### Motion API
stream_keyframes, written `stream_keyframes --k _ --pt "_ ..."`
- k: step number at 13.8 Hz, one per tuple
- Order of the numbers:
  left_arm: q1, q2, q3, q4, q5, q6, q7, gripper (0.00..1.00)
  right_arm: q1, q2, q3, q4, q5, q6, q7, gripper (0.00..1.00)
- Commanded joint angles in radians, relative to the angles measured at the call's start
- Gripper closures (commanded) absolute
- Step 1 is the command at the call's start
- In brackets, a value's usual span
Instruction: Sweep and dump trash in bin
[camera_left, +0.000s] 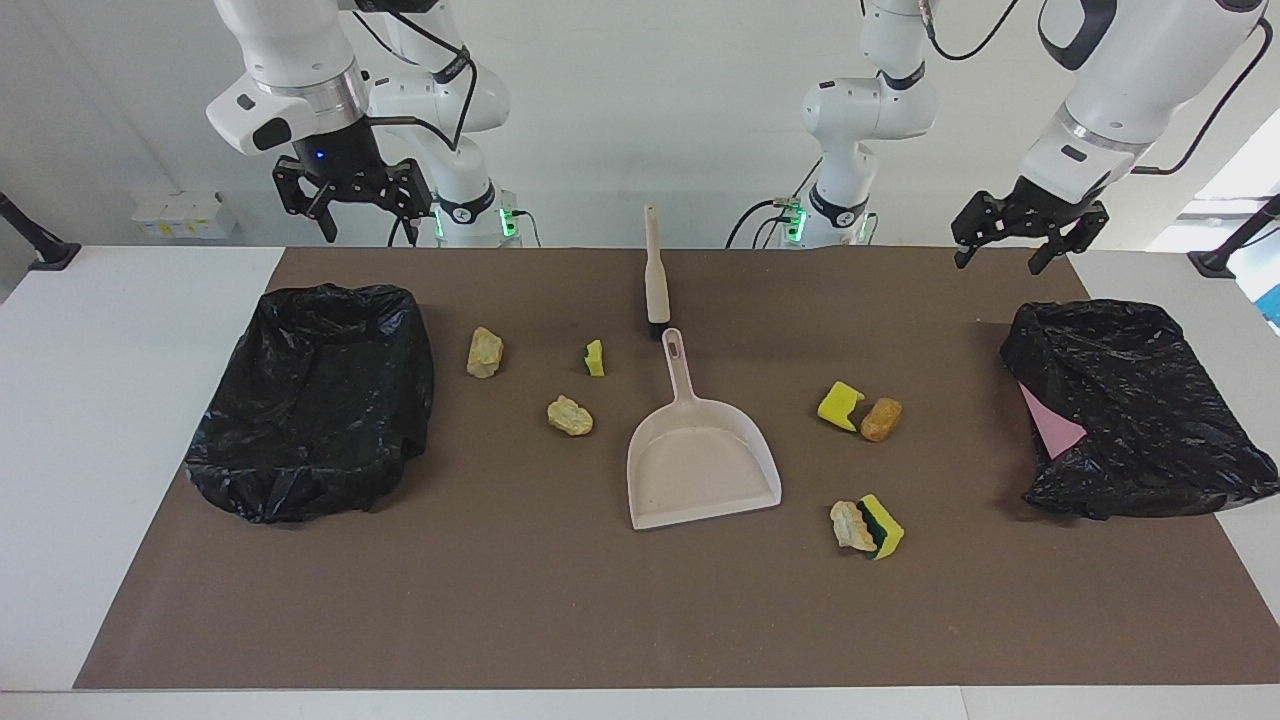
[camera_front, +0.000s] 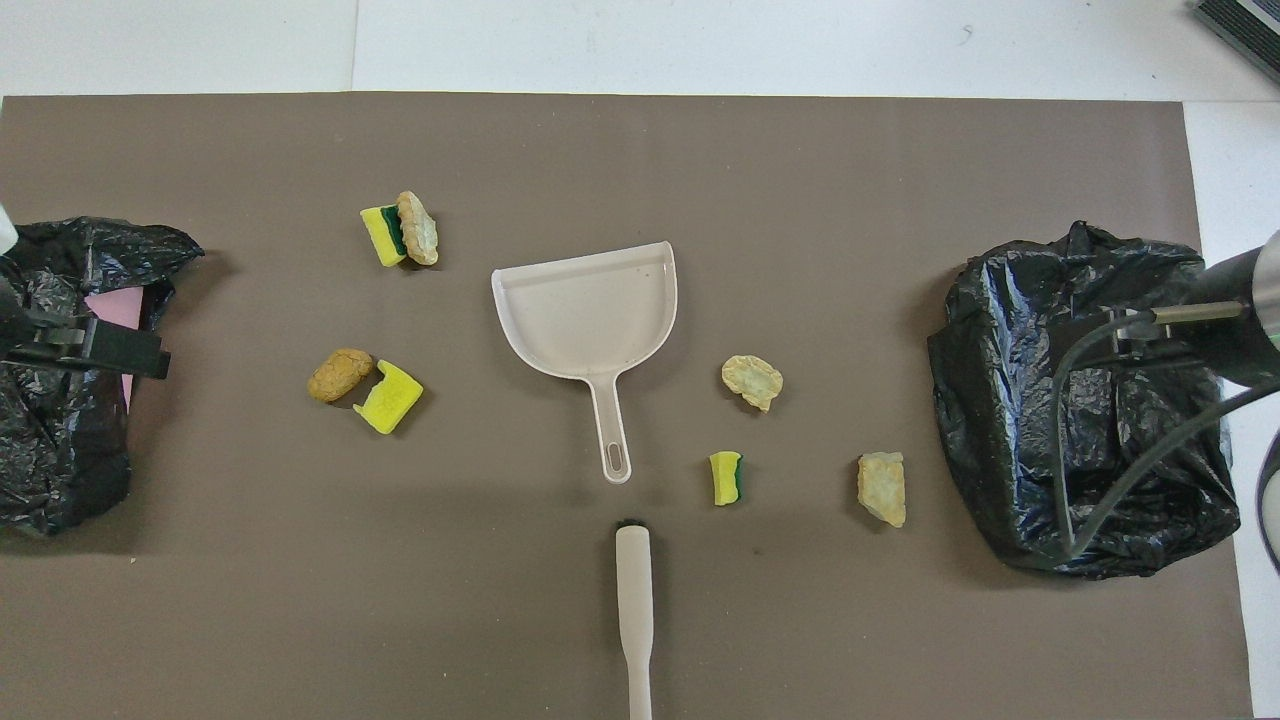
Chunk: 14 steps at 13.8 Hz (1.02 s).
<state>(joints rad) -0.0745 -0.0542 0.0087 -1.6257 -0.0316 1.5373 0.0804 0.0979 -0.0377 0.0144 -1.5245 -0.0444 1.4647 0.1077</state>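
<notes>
Both arms wait with jaws wide and empty: the left gripper (camera_left: 1028, 243) above one black-bagged bin (camera_left: 1130, 410), the right gripper (camera_left: 352, 205) above the other bin (camera_left: 310, 410). The brush (camera_left: 656, 270) and dustpan (camera_left: 700, 450) lie mid-mat between them, neither arm clearly nearer, handles in line running toward the robots. Trash (camera_left: 860, 410) is scattered on both sides of the dustpan.

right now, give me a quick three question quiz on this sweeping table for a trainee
1. How many trash pieces lie on the mat?
2. True or false: the dustpan already holds trash.
3. Does the brush lie nearer to the robots than the dustpan? A yes, B no

Key: 1. seven. 2. false, it is empty. 3. A. Both the left gripper and right gripper hang open above the black-bagged bins.
</notes>
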Motion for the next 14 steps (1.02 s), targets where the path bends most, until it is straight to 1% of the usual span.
stream_keyframes --k 1,4,7,9,11,14 --pt "-0.001 -0.024 0.005 -0.017 -0.008 -0.013 0.016 0.0 -0.013 -0.03 -0.008 -0.036 0.023 0.0 -0.046 0.0" --pt "-0.004 -0.024 0.005 -0.019 -0.008 -0.014 0.013 0.0 -0.015 -0.03 -0.008 -0.042 0.024 0.028 -0.045 0.0" --pt "-0.01 -0.029 0.005 -0.028 -0.01 -0.014 0.013 0.0 -0.015 -0.031 -0.008 -0.048 0.025 0.026 -0.046 0.0" --pt "-0.016 -0.038 0.001 -0.06 -0.01 0.001 0.013 0.0 -0.014 -0.031 -0.007 -0.048 0.028 0.026 -0.045 0.0" --pt "-0.066 -0.038 -0.001 -0.089 -0.011 0.013 -0.001 0.0 -0.015 -0.03 -0.008 -0.043 0.06 0.026 -0.045 0.0" --pt "-0.151 -0.045 -0.001 -0.181 -0.011 0.121 -0.052 0.0 -0.015 -0.028 -0.008 -0.04 0.061 0.023 -0.046 0.0"
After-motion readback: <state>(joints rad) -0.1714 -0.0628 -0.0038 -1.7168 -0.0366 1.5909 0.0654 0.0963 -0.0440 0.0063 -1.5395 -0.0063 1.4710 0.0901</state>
